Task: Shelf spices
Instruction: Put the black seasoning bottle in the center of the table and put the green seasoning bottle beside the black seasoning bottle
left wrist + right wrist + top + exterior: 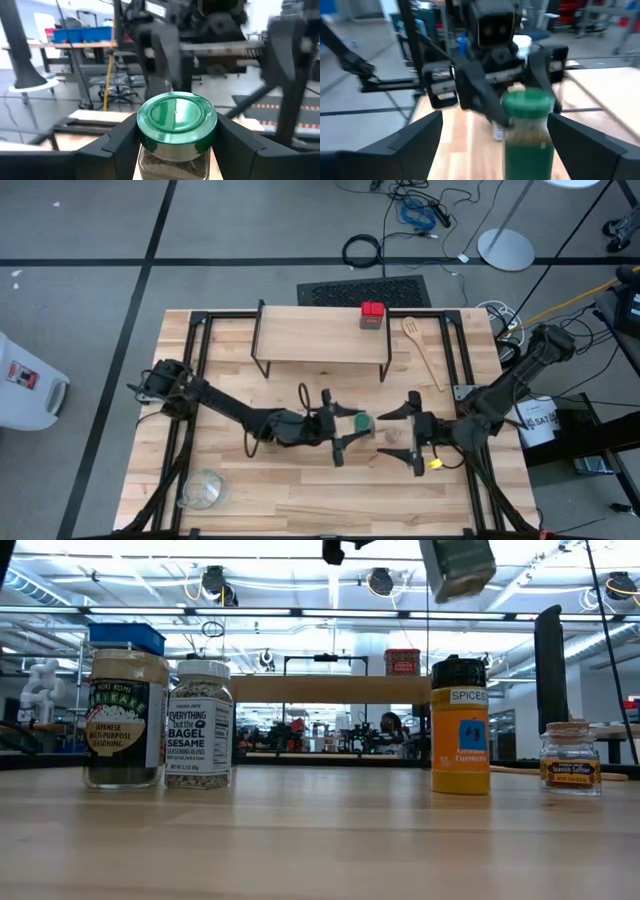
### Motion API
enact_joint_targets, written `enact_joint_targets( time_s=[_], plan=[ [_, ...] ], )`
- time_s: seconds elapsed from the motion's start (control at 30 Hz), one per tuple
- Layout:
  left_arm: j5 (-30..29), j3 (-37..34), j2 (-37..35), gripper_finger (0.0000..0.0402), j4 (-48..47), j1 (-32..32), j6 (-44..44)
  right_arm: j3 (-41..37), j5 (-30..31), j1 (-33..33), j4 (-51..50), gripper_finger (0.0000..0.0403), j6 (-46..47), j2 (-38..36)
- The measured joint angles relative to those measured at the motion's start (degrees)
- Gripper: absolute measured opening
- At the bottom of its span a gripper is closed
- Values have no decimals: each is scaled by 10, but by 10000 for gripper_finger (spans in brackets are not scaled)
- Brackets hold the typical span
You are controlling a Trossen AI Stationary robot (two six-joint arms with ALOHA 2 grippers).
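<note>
L gripper [352, 430] w/ fingers clamped on green-lid jar [362, 421], held off the tabletop [290, 490], in front of shelf [320, 335], toward its R end. R gripper [414, 432] faces jar from other side, fingers apart, not touching. Red tin [373, 315] sits on shelf, R end. Wooden spoon [424, 350] just R of shelf.

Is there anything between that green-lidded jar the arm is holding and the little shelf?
Nothing visible. The left gripper holds the green-lidded jar just in front of the shelf, bare table between. The red tin already sits at the shelf's right end.
</note>
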Motion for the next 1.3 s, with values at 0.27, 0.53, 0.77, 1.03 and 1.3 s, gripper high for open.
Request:
enact_joint_targets(
  time_s=[0.27,0.53,0.77,1.03,1.3],
  plan=[
    [43,11,0,215,-12,27,-14,0,48,8,-95,348,68,-1],
    [56,11,0,215,-14,27,-15,0,69,-9,-145,348,113,2],
    [56,11,0,215,-14,27,-15,0,54,-25,-144,348,111,25],
    [67,11,0,215,-14,27,-15,0,22,-66,-102,336,77,55],
    [67,11,0,215,-14,27,-15,0,-38,-91,-78,245,61,59]
  ],
)
